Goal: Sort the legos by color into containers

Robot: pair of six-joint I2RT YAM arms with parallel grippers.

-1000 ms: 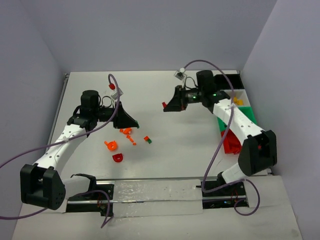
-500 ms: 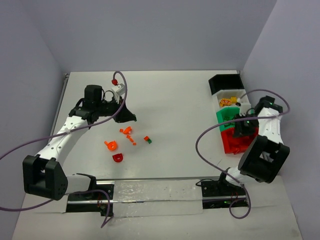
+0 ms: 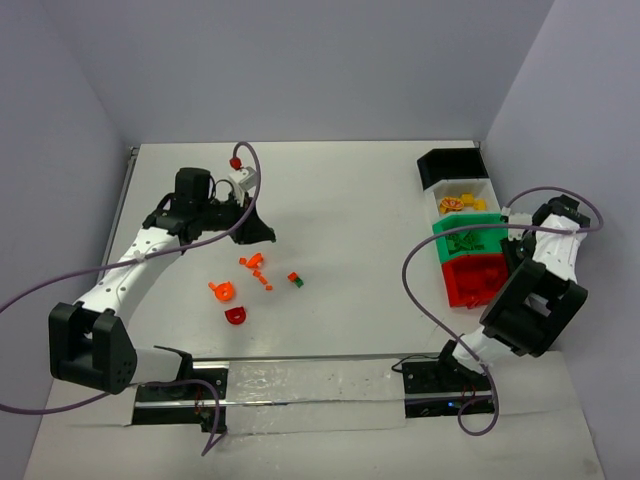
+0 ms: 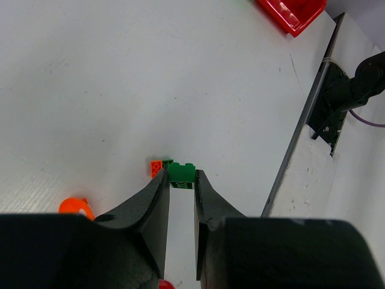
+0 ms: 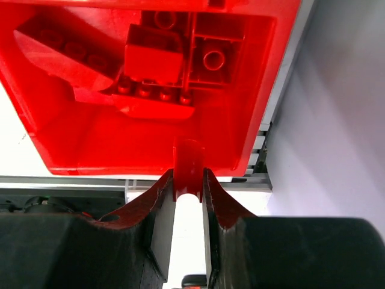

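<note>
My left gripper is shut on a small green lego and holds it above the table. Below it lie an orange and a dark green lego side by side. In the top view the left gripper hovers just above the loose legos. My right gripper is shut on a red curved lego at the near edge of the red container, which holds red bricks. The containers stand in a row: black, white, green, red.
An orange round piece and a red round piece lie on the table left of centre, with a red and green pair nearby. Purple cables loop off both arms. Grey walls close in the table on three sides.
The right arm swung from the table's middle over to the red container, carrying the red lego. The left gripper shifted slightly above the loose pile.
</note>
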